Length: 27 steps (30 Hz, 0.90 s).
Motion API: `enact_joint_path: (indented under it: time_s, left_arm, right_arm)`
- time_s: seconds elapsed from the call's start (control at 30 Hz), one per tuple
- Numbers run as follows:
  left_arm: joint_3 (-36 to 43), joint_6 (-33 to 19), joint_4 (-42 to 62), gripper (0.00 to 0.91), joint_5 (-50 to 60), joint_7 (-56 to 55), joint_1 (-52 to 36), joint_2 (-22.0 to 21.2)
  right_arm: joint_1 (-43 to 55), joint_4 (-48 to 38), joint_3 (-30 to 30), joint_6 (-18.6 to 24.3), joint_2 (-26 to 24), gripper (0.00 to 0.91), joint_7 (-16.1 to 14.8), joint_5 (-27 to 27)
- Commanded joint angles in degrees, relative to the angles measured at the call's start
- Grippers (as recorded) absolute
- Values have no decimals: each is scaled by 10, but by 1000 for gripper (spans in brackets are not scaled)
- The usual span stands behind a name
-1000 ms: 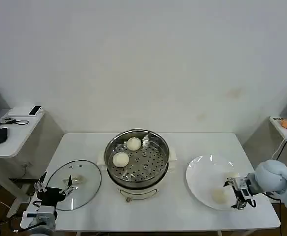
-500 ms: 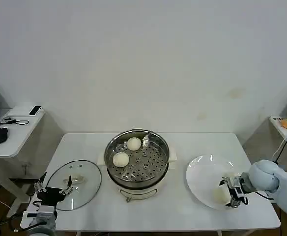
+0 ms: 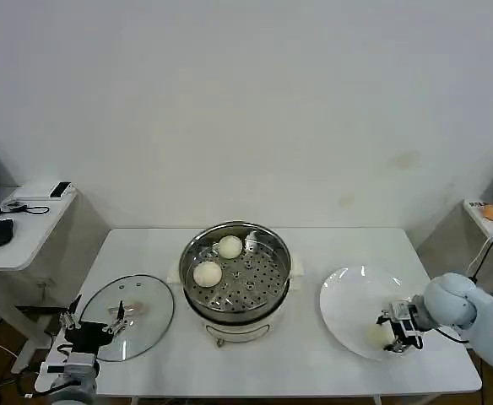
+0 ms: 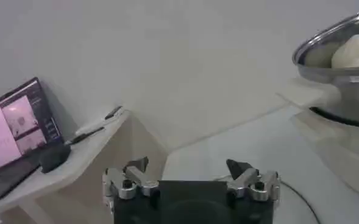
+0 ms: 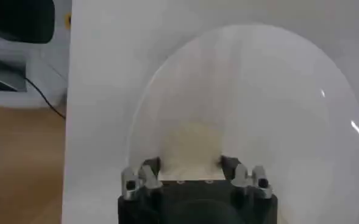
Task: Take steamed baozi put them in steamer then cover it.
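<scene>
Picking up a bun: right hand point(image 3: 396, 334) at the white plate point(image 3: 352, 295), fingers spread either side of a baozi point(image 5: 191, 143), not yet closed on it.
Next, by my read: close, lift, carry to steamer point(image 3: 235, 272), which holds two smooth cream buns point(image 3: 208, 273). Glass cover point(image 3: 128, 314) lies on the surface; left hand point(image 4: 190, 176) idles wide beside it.

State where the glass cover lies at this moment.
In the head view, the cover lies flat on the table's left side, beside the steamer, with the left gripper at its near edge.
</scene>
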Motion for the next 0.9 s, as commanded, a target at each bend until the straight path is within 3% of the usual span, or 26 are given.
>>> enact_joint_path:
  time_s: [0.03, 0.2, 0.43, 0.67, 0.9]
  left_arm:
    - [0, 1, -2, 907, -1, 0, -1, 0]
    - [-2, 1, -3, 907, -2, 1, -1, 2]
    - [-4, 0, -7, 907, -5, 1, 0, 3]
    - [-2, 1, -14, 907, -4, 1, 0, 2]
    - [-8, 3, -18, 907, -4, 1, 4, 2]
  right_arm:
    - [37, -2, -12, 3, 1, 645, -16, 5]
    - [100, -3, -15, 15, -7, 645, -44, 18]
    - [219, -4, -45, 16, -11, 645, -51, 55]
    - [361, -10, -138, 11, -1, 655, -51, 96]
    - [503, -15, -267, 4, 67, 655, -40, 144]
